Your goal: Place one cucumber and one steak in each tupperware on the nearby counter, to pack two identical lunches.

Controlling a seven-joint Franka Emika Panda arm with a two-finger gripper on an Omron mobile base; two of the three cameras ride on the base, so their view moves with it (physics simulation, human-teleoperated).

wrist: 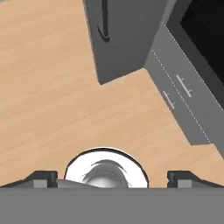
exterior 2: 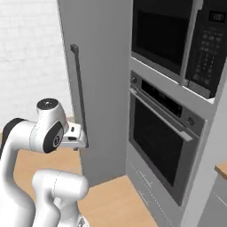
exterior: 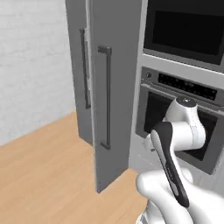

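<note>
kitchen: wall oven [exterior 2: 164, 146], microwave [exterior 2: 177, 40], probably fridge [exterior: 103, 87]

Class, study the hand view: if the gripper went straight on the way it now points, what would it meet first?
Probably the wooden floor: the open gripper looks down at it.

Even, diffuse light in all three views, no clear source direction. Rendered look: flat shading, soft edges, slight blur overall. Wooden floor [wrist: 52, 100] evenly bright, shadows very faint. Oven window [exterior 2: 157, 144] and microwave door [exterior 2: 162, 37] read near black with little reflection. Fridge door [exterior: 111, 100] a uniform mid-grey, no glare. White brick wall [exterior: 33, 65] washed out, low contrast
</note>
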